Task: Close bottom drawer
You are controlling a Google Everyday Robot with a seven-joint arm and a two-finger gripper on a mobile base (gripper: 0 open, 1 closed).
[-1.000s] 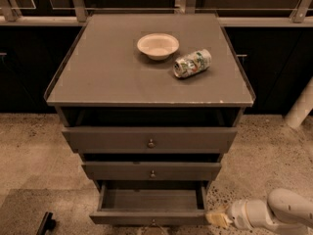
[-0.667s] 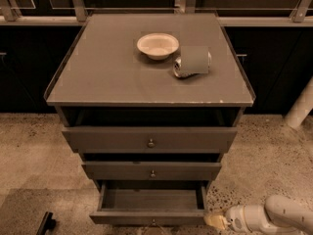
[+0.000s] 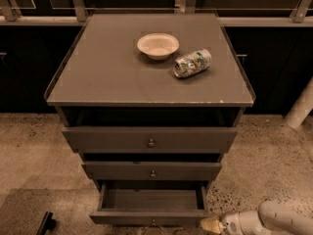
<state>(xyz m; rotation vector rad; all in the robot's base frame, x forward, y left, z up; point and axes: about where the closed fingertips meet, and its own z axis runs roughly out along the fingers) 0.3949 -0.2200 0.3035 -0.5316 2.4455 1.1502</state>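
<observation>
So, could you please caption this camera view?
Gripper at front right corner of open bottom drawer; bowl and can on top.

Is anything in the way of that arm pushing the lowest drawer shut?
Nothing visible. The tool sits by the front right corner of the bottom drawer with nothing between them, and the open drawer looks empty inside.

- bottom drawer: matt grey-brown wood; knob metal
- bench: smooth, matt
- bowl: matt, paper-like
- can: shiny metal
- gripper, at the drawer's right front corner: glossy pale plastic
</observation>
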